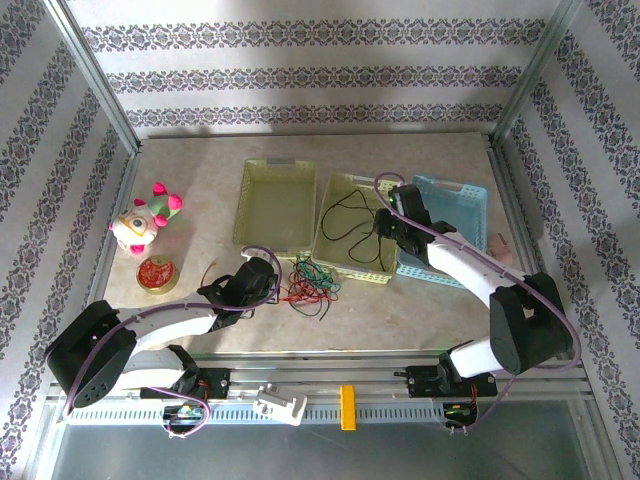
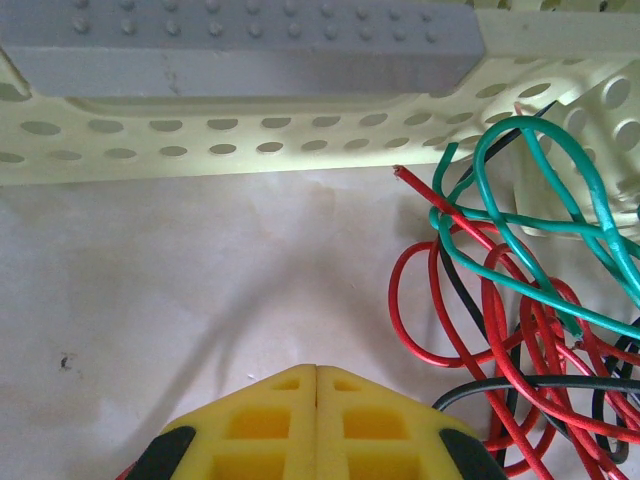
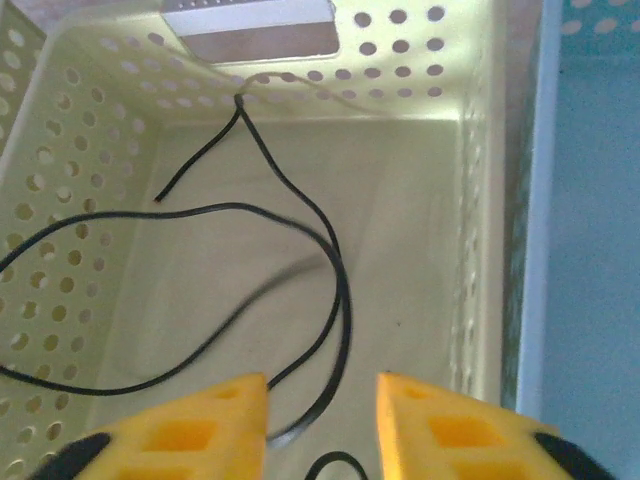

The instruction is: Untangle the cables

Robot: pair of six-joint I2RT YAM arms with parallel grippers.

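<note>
Beige marbled tabletop (image 1: pixel 200 180) under cables (image 1: pixel 310 285); striped wallpaper walls (image 1: pixel 300 60), metal frame posts (image 1: pixel 93 75).

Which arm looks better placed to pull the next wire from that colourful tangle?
Probably left: the left gripper, shut, sits beside the tangle, while the right gripper hangs open over a basket holding a black cable, farther away.

Your top camera looks down from above and behind the arms (image 1: pixel 170 322) on the whole bench (image 1: pixel 190 180). Your left wrist camera sits low and close, facing the tangle (image 2: pixel 530 310) by a tray wall (image 2: pixel 250 140); the right peers closely into the middle tray (image 3: pixel 420 230), both within the top view.
</note>
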